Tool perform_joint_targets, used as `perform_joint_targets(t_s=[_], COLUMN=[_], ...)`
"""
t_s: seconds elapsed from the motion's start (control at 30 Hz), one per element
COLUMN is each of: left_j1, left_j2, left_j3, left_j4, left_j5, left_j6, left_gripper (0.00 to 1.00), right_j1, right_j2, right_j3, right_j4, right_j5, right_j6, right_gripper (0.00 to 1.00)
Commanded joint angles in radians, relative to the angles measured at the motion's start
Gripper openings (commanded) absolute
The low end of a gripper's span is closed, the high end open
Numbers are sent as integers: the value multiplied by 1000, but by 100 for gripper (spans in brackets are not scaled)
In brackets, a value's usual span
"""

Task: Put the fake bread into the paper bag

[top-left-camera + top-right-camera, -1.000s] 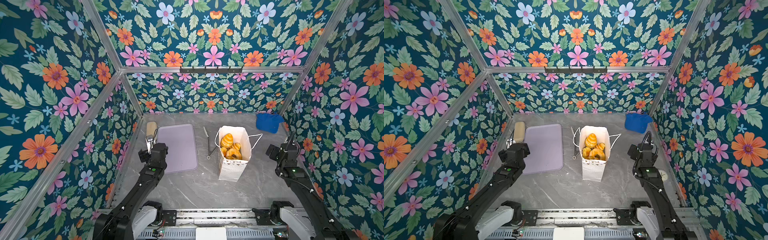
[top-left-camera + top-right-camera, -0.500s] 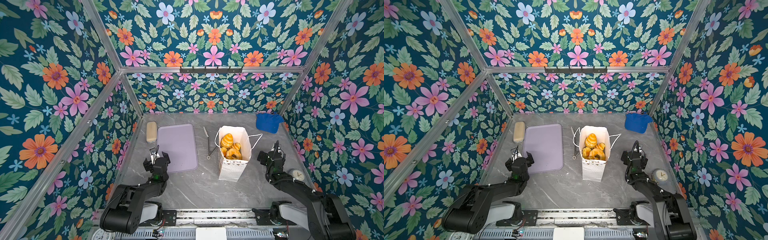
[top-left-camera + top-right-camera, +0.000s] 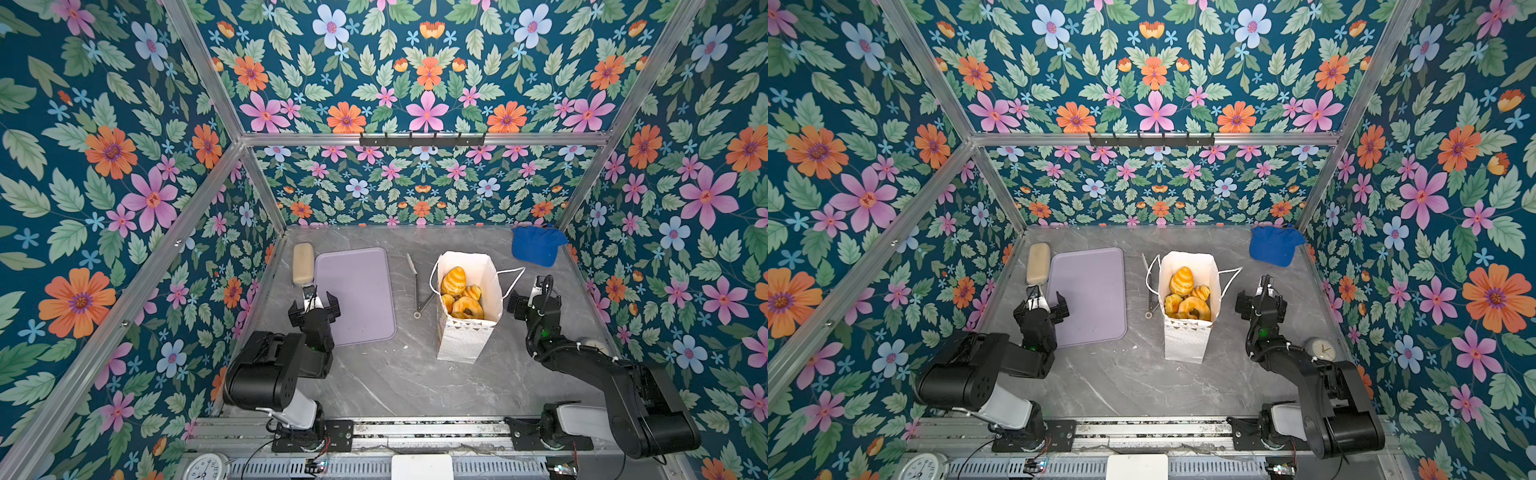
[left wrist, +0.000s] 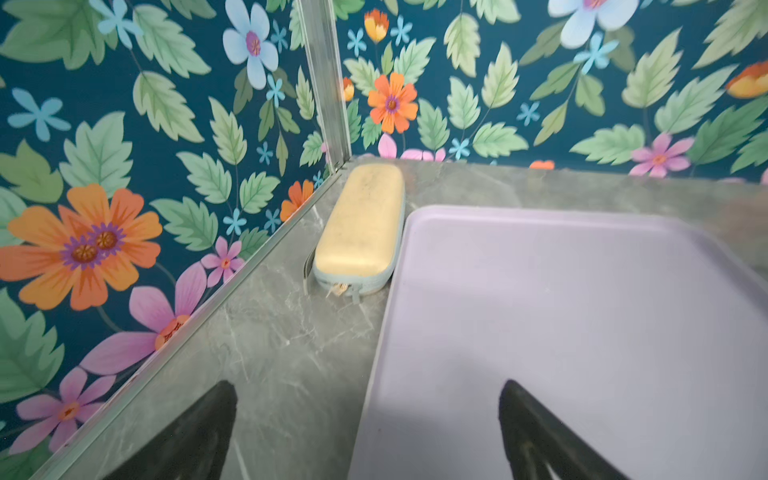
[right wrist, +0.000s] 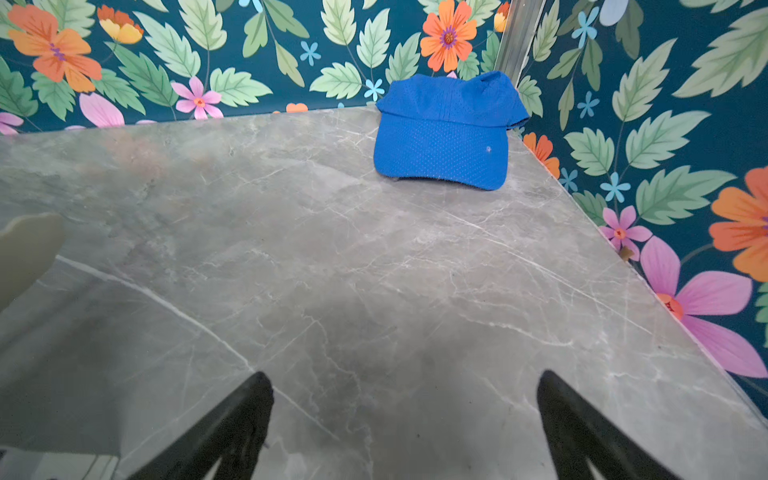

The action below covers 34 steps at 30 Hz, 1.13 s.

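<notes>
Bread (image 3: 461, 291) lies inside the bag (image 3: 465, 336), several glossy golden pieces piled together and visible through the open top in both top views (image 3: 1187, 295). Bag stands upright near the middle of the worktop (image 3: 395, 382), slightly towards the right edge, its cord handles hanging out to either side. Tongs (image 3: 415, 286) lie on the worktop just to the left of the bag. Tray (image 3: 357, 291) lies flat between the tongs and the left edge, with nothing on it. Case (image 3: 303, 263) lies along the left edge near the far left corner, just beside the tray's rim; the left wrist view (image 4: 361, 224) shows its zip end. Cap (image 3: 536, 245) sits in the far right corner. Clock (image 3: 1320, 351) lies at the right edge, partly hidden behind the right arm. Left gripper (image 3: 313, 305) hangs over the tray's left rim, one finger (image 4: 199, 424) above bare worktop and the mate above the tray; jaws spread wide, nothing between them. Right gripper (image 3: 534, 299) hangs to the right of the bag, apart from it, facing the cap; jaws likewise spread wide, and the right wrist view (image 5: 403, 378) shows only bare worktop between them.
</notes>
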Motion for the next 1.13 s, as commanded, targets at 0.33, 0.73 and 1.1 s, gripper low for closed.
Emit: perform_joint_targets(t_s=[0.33, 0.73, 1.1], left_j1=[87, 75, 85], left_j2=[46, 46, 47], left_j3=[77, 69, 81], left_j4=[33, 55, 31], left_j5=[174, 187, 217], left_j6=[-43, -12, -14], left_gripper=[100, 100, 100], right_j1=[-87, -86, -86], right_j2=[123, 116, 114], right_j3=[-7, -7, -5], right_j4=[201, 189, 185], right_j5=[-122, -126, -127], right_j6=[15, 18, 17], right_gripper=[99, 99, 99])
